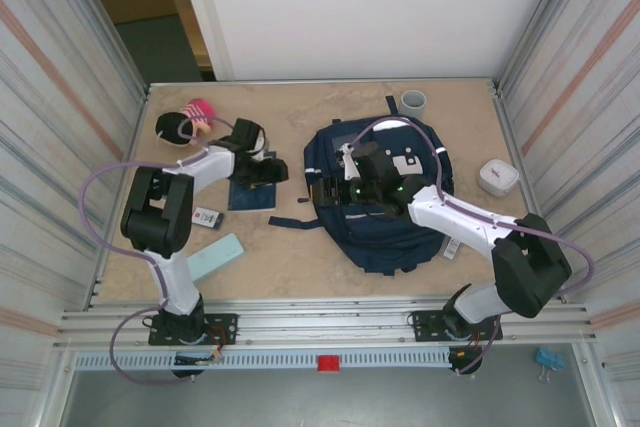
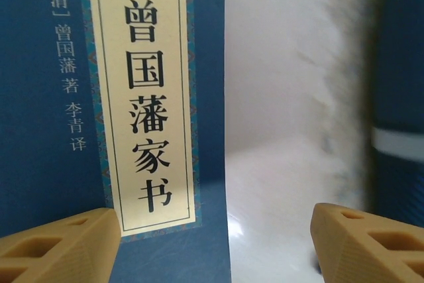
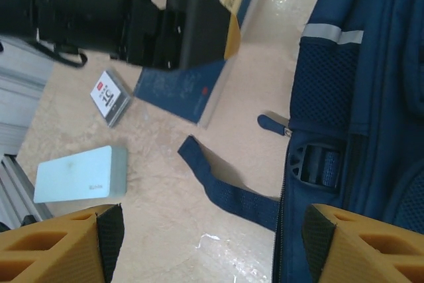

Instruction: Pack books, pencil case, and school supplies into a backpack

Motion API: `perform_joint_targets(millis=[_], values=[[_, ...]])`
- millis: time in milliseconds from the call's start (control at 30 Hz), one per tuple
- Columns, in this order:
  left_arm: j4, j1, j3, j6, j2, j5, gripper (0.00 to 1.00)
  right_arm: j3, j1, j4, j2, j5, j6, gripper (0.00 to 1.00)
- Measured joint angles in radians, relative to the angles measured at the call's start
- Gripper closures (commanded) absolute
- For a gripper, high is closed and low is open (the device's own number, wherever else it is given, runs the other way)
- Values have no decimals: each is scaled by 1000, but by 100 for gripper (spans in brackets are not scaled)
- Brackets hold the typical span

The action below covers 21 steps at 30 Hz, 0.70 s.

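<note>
The left tool (image 2: 215, 226) is open wide and holds nothing. It hangs just over the blue book (image 2: 59, 97), which lies flat on the worktop (image 1: 300, 117) beside the backpack (image 1: 380, 242). The right tool (image 3: 209, 230) is open wide too, and empty, over the backpack's edge. The mint pencil case (image 3: 79, 173) and a small white piece (image 3: 109, 97) lie near the book.

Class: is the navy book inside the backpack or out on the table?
Out. The book lies flat on the table, left of the backpack, beneath the left gripper.
</note>
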Motion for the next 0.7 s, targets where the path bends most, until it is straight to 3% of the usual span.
perform_joint_targets(millis=[133,267,467,700], values=[[-3,-78,-72,-66,-72,11,23,0,0,-26,-33,23,9,29],[-64,-82,-92,-101,-177,6,23,39,39,-95,-23,64,10,31],[-90,40,-92,-88,-351,42,29,203,150,-145,134,114,35,32],[-80,192,-163,-14,-322,104,32,378,207,-174,415,157,51,39]])
